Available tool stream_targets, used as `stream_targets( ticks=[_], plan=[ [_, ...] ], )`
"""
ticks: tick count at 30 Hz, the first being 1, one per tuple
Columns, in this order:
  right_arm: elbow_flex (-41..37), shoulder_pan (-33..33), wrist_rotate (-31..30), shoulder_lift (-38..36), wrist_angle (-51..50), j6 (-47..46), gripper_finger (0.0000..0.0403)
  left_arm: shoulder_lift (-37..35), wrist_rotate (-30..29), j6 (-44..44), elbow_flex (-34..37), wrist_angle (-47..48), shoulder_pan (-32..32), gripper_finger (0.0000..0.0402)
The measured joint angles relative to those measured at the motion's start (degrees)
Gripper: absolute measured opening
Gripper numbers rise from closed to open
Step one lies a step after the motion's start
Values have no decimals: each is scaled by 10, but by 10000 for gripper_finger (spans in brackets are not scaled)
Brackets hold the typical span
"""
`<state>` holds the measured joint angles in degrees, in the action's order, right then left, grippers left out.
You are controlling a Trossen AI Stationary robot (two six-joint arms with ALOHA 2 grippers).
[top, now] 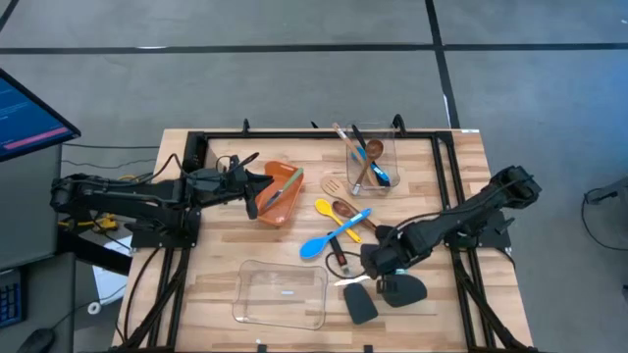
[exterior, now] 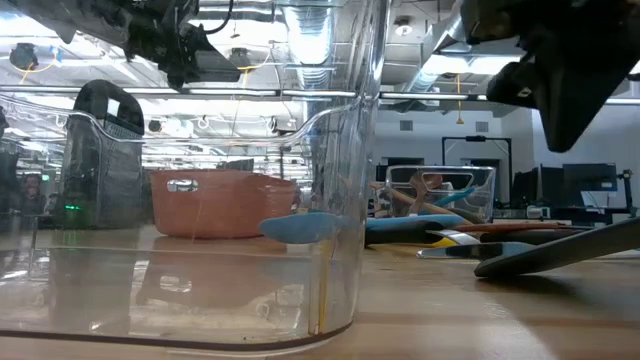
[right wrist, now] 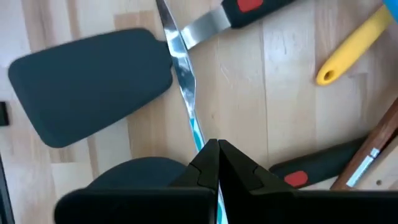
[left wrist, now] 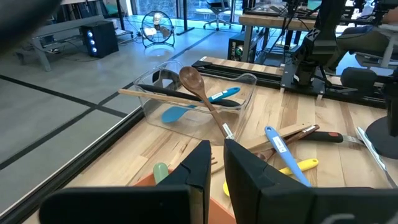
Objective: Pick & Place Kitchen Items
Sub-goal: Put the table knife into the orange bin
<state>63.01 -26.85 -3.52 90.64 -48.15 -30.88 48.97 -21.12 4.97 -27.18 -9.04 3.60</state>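
Several kitchen items lie loose mid-table: a blue spoon (top: 332,237), a yellow spoon (top: 324,207), a wooden turner (top: 334,186) and two black spatulas (top: 361,304) (top: 404,289). More stand in a clear container (top: 371,157) at the far edge. My right gripper (top: 378,267) points down over the spatulas, shut and empty. My left gripper (left wrist: 216,165) hovers above the orange bin (top: 280,194). A narrow gap separates its fingers and nothing is between them. My right gripper is above a slim metal blade (right wrist: 198,138) with nothing between its two fingers, coming from above and pointing down. The blade shows edge-on and runs out past the fingertips, over the neck of a black spatula (right wrist: 93,87). Whether its far end touches the table, I cannot tell.
An empty clear container (top: 283,294) sits at the near edge, left of the spatulas. The orange bin (exterior: 225,205) rests on the table and holds a green-handled tool (left wrist: 160,171). A black frame (top: 446,172) borders the tabletop. A monitor (top: 29,113) stands beyond the table's left side.
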Motion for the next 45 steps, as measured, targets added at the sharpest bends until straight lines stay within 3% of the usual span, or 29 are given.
stream_targets(
  ticks=[7,19,36,45],
  plan=[
    [-94,-1,-8,-28,100,-33,0,0,0,-2,0,0,0,30],
    [-96,0,-7,-21,105,-68,5,0,0,-2,0,-5,0,30],
    [-96,-18,-9,-21,107,-127,196,0,0,-2,0,-5,0,30],
    [-96,-18,-10,-21,107,-125,241,0,0,-2,0,-5,0,30]
  ],
)
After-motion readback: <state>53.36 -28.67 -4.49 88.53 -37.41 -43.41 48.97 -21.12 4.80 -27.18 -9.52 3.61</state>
